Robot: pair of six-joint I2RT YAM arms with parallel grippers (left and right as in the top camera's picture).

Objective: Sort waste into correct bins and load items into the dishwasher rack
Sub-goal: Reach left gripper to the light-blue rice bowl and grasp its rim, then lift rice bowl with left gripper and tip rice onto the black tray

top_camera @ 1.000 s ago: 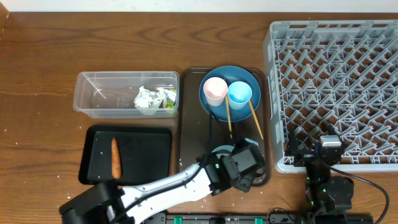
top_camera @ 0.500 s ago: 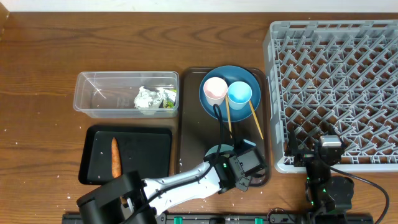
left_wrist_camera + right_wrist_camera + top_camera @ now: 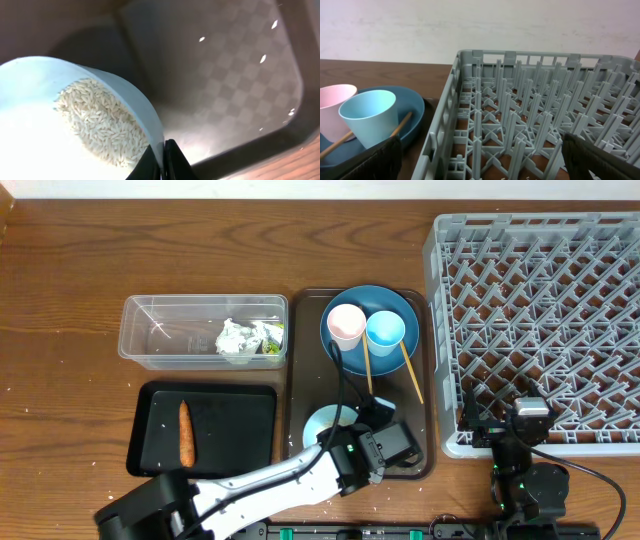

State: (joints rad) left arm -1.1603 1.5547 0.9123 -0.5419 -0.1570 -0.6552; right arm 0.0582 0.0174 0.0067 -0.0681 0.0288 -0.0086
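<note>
My left gripper [image 3: 352, 435] is shut on the rim of the pale blue-white bowl [image 3: 320, 424], which is over the near end of the brown serving tray [image 3: 305, 360]. The left wrist view shows the jaws [image 3: 167, 161] pinching the bowl [image 3: 40, 80], with white rice [image 3: 100, 125] inside. The blue plate [image 3: 400, 305] holds the pink cup [image 3: 346, 323] and light-blue cup [image 3: 385, 330]. The wrapper [image 3: 240, 337] lies in the clear tub [image 3: 150, 340]. The carrot [image 3: 185, 432] lies in the black tray [image 3: 240, 430]. My right gripper [image 3: 520, 420] is open and empty at the front edge of the grey rack [image 3: 540, 310].
Two wooden chopsticks [image 3: 410, 372] lie from the plate onto the serving tray. Loose rice grains dot the serving tray and the table near it. The right wrist view shows the rack's pegs [image 3: 530, 100] ahead and the cups [image 3: 370, 117] to the left.
The left gripper has shifted left with the bowl, and the bowl now shows from under the arm on the tray's near-left part. The right arm has not moved.
</note>
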